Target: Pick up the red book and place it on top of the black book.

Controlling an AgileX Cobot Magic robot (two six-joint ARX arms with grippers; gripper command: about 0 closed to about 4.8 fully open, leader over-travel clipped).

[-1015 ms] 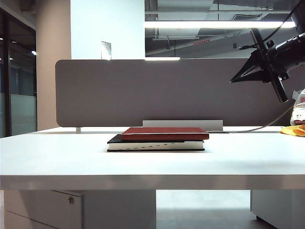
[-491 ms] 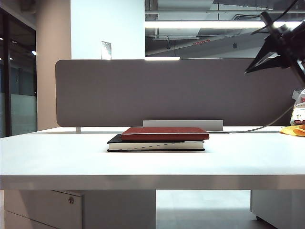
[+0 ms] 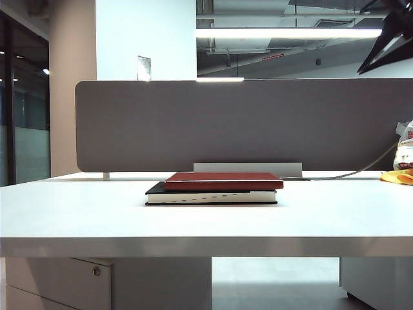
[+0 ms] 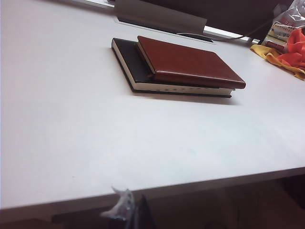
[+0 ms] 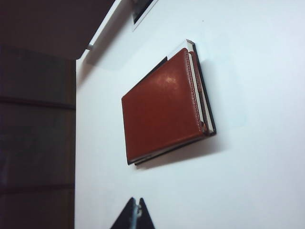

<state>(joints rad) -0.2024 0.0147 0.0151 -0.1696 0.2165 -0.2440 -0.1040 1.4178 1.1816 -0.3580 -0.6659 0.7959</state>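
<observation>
You are looking at the red book [image 3: 223,180] lying flat on top of the black book [image 3: 210,196] mid-table, long sides running across the exterior view, so the stacking looks done. Your right gripper [image 3: 389,45] is hanging high at the upper right, clenched and empty, well apart from the stack below to its left. Your left gripper [image 4: 133,215] is sitting beyond the near table [image 4: 71,138] edge, its jaws shut; neither arm is near the books.
</observation>
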